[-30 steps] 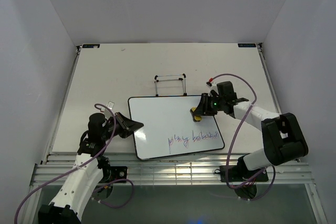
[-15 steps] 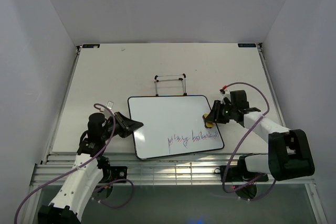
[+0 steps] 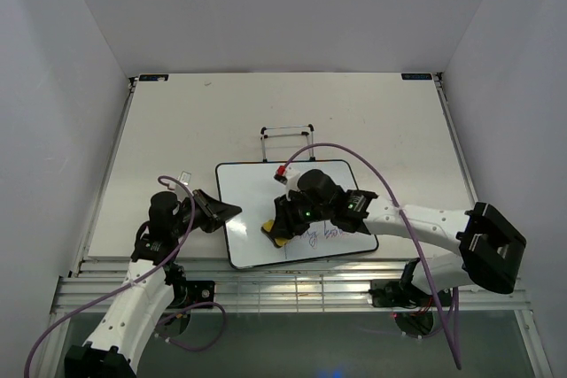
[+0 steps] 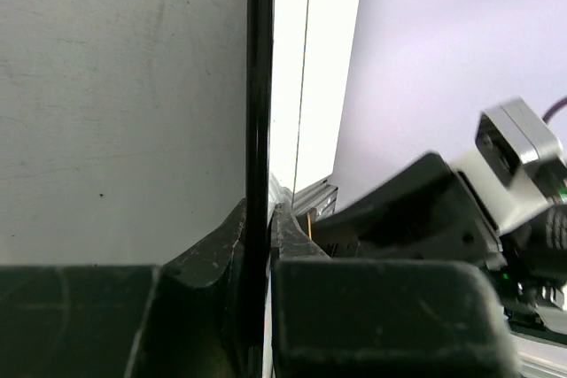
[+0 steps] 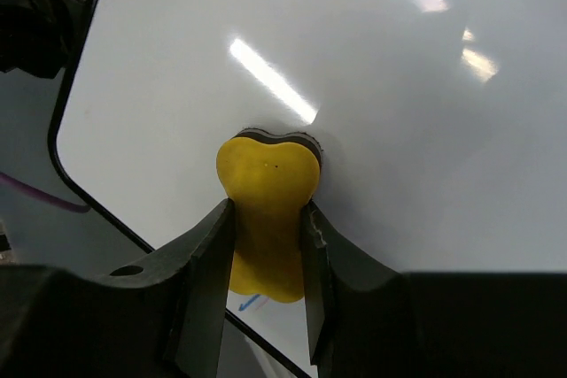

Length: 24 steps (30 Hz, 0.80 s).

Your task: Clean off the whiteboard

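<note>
Swept from the whiteboard's (image 3: 257,190) right edge onto its handwriting (image 3: 335,233), the right tool (image 5: 266,219), clenched on a yellow eraser (image 5: 266,185), is judged mid-wipe, while the left tool (image 3: 223,212) clamps the whiteboard's left edge, propped at a slant on the bench (image 3: 177,121).

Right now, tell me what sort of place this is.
Likely a robot test booth: plain white walls box in a white table, a left arm and right arm sit at its near edge, and a whiteboard rests on it.
</note>
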Tool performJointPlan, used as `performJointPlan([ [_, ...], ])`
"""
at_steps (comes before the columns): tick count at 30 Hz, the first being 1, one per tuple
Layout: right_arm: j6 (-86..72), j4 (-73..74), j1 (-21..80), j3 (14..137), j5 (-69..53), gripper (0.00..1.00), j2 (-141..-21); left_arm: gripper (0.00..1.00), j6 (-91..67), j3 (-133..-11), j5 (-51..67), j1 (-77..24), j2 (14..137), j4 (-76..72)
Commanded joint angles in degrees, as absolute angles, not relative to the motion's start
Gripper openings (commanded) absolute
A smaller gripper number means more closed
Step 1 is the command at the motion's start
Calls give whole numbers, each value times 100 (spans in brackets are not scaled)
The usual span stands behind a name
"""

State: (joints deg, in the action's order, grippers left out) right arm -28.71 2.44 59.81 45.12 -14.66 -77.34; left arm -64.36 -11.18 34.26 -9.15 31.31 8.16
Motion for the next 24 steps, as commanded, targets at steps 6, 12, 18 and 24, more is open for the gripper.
performJointPlan([
  [6, -2892, 1001, 5987, 4124, -809, 12, -7691, 0, -6618, -1028, 1899, -861, 3260, 950],
  [12, -2594, 1528, 4662, 3350, -747, 12, -6795, 0, -6610, -1037, 1784, -861, 3612, 668],
  [18, -2153, 2100, 3814, 3041, -799, 12, -6109, 0, -6478, -1028, 1749, -853, 3718, 624],
  [24, -2653, 1548, 4498, 3172, -1380, 11, -6003, 0, -6574, -827, 1881, -861, 3665, 510],
])
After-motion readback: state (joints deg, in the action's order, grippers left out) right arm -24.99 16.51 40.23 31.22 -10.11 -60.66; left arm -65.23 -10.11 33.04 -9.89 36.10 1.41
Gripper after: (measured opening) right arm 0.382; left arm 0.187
